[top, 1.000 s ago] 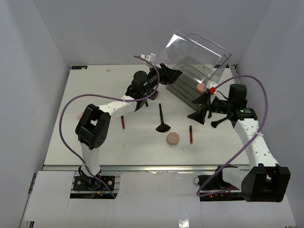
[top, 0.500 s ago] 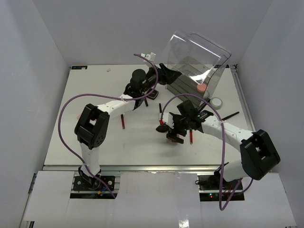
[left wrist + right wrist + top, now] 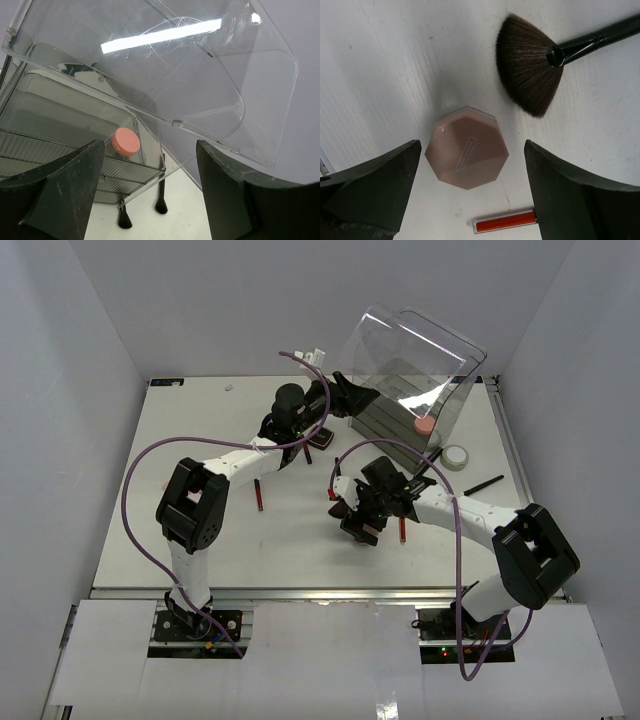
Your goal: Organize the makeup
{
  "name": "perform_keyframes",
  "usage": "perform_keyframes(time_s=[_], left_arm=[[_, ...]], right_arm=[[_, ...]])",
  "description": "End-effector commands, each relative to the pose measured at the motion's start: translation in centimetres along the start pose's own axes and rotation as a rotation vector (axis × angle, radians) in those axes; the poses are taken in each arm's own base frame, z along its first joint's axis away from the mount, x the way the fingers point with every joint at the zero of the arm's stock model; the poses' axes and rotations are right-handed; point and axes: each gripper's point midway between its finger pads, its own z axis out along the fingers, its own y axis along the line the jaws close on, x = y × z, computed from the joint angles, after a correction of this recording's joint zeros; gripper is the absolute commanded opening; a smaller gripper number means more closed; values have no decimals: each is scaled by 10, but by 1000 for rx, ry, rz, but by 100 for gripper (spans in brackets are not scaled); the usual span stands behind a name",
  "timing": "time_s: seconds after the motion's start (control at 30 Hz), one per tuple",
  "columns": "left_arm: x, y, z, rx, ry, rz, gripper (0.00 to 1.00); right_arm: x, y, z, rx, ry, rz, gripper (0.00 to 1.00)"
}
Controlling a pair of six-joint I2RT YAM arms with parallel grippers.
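My right gripper (image 3: 362, 523) is open and hovers over the pink octagonal puff (image 3: 466, 154), which lies flat on the table between the fingers without touching them. The puff is hidden under the gripper in the top view. A black fan-headed brush (image 3: 530, 70) lies just beyond the puff, and a red pencil stick (image 3: 505, 221) lies just to the right of it. Another red stick (image 3: 258, 495) lies to the left. My left gripper (image 3: 347, 400) is open at the raised lid (image 3: 190, 75) of the clear drawer box (image 3: 400, 420), and the lid's edge runs between the fingers.
A pink round jar (image 3: 125, 141) sits in the box's top tray. Two black brushes (image 3: 161, 197) lie on the table beside the box. A white round pot (image 3: 455, 456) and a black brush (image 3: 483, 484) lie at the right. Cables loop above both arms.
My right arm swung from beside the box at the right to the middle of the table and has settled over the puff. The left arm has barely moved.
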Motion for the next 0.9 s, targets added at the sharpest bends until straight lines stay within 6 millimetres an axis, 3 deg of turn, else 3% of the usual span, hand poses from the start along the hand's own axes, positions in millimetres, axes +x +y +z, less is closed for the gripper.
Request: perform_keyframes(time_s=[0.0,0.23,0.47,0.6,0.77,0.87], left_arm=[[-60,-52,-7,98,-108,44,84],[-60,-51,-8,98,-108,35,84],[-61,-49,-7,97,-109,29,84],[-61,-48,-8,95,-110,28,84],[-63,-49,-7,97,-112,28,84],[-64,-49,-8,96,-113,27,84]], right_arm=[[1,1,8,46,24,29,90],[10,3,12,82,69,54,90],[34,4,18,118,174,39,91],[40,2,17,131,206,13,98],[34,4,16,101,203,-15,75],[28,9,14,57,184,-36,51]])
